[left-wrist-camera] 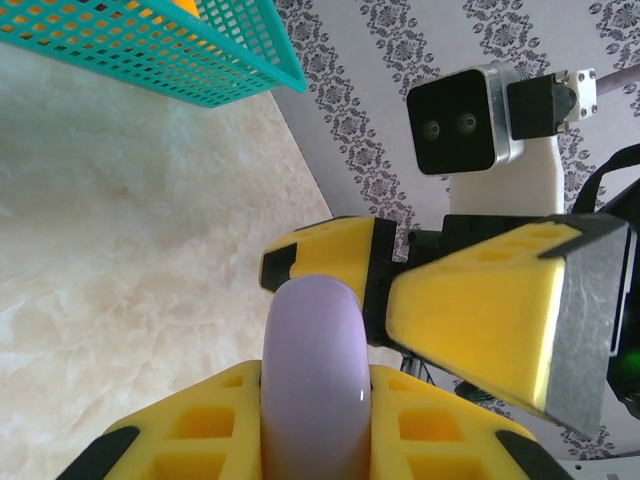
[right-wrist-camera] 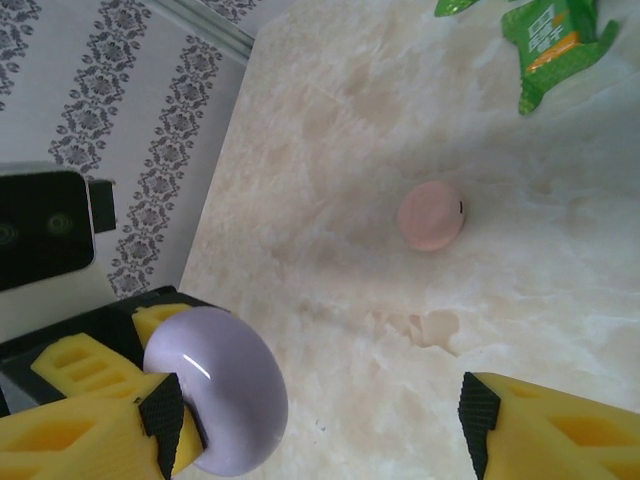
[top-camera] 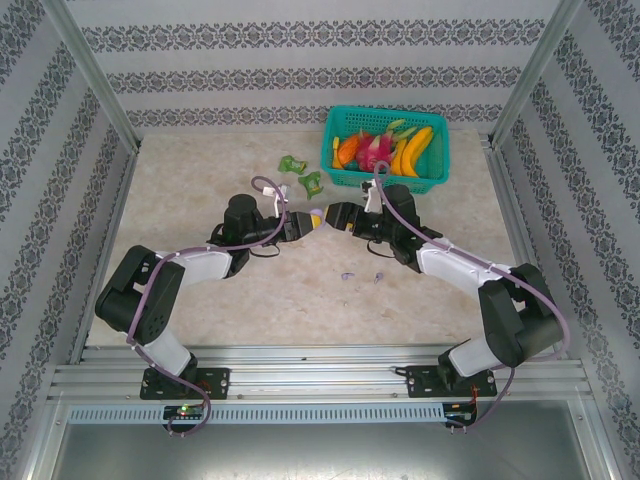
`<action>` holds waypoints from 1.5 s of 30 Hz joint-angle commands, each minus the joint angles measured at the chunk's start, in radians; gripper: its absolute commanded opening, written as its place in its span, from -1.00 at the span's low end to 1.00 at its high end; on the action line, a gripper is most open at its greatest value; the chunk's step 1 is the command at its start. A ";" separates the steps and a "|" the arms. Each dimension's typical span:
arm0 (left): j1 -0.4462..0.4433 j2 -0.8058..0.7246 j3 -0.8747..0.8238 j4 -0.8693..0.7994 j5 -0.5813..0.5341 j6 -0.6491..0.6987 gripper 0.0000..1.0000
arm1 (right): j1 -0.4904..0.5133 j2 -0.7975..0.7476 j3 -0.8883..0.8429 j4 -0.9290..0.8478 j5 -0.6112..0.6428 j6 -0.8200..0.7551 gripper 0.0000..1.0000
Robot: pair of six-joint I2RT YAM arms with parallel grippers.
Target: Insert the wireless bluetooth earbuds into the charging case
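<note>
Caught at the case-opening step, by the look of it, not yet at loading. Pinching the round purple charging case [left-wrist-camera: 315, 370] edge-on in the left gripper [top-camera: 298, 223], pressed tight on its two flat faces and held clear of the table [top-camera: 200, 200]. Facing it from 3 o'clock in the overhead view with the right gripper [top-camera: 338, 217], spread wide, one yellow finger [left-wrist-camera: 325, 250] just past the rim of the shell and the other nearer the left wrist lens, with no plain contact on either side. No seam or parted lid to be made out, so judged shut. Lying loose on the marble toward 6 o'clock of both grippers: two tiny specks, most likely the purple earbuds [top-camera: 347, 275], well apart from the case. Resting on the table in the right wrist view, at 1 o'clock of the purple shell: a pink case [right-wrist-camera: 431, 215], with green wrappers [right-wrist-camera: 550, 40] farther along the same bearing. At 12 o'clock overhead, a teal basket [top-camera: 410, 183] of fruit. Next, probably: closing the right fingers on one half only, keeping the left pinch steady, prying gently, then going down for an earbud. Worth minding: smooth rounded plastic, likely to twist or slip out of a pinch.
</note>
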 commanded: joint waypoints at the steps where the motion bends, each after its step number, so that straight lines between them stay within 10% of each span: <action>1: 0.006 -0.008 0.035 -0.005 0.021 0.026 -0.67 | 0.019 0.000 0.005 0.037 -0.029 -0.025 0.48; 32: 0.005 -0.052 0.045 -0.017 0.045 0.033 -0.69 | -0.081 -0.010 -0.082 0.115 -0.042 0.087 0.31; 45: 0.005 -0.040 0.076 -0.164 0.026 0.148 -0.72 | -0.009 -0.041 -0.031 0.006 0.265 0.639 0.59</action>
